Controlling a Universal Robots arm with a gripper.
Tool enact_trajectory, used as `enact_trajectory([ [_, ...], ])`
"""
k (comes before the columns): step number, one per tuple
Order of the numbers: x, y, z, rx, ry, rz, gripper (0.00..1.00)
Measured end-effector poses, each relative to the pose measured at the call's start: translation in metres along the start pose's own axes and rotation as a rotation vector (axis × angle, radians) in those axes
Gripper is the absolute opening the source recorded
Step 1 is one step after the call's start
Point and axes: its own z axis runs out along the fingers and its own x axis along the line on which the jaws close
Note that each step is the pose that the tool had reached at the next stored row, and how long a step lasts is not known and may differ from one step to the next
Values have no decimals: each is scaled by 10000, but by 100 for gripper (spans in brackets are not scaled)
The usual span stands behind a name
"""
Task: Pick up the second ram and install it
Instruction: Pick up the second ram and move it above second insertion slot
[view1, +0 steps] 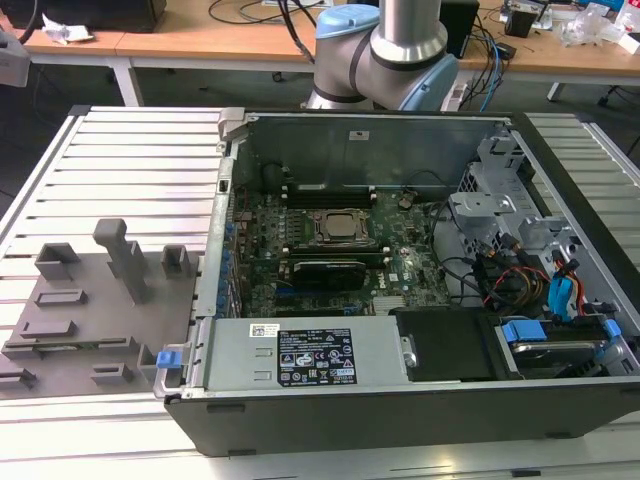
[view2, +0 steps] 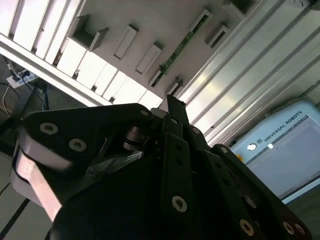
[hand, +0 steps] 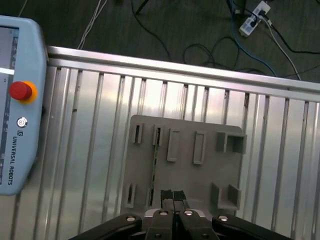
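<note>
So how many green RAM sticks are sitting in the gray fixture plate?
1. The second ram stands on edge in a slot of the gray fixture plate, as the first wrist view shows. Any sticks inside the computer case may be hidden.

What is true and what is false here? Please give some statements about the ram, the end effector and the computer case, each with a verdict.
1. The second ram sits in the gray fixture plate. True.
2. The end effector holds the ram. False: it is shut and empty.
3. The computer case is open and its inside shows. True.
4. The teach pendant lies on the fixture plate. False: it lies on the slatted table, beside the plate.
</note>
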Motion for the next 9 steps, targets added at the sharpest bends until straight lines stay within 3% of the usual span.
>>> enact_trajectory([
  [3, -2, 1, 0, 2, -26, -93, 11],
  [9, 0, 0, 2, 25, -82, 624, 11],
])
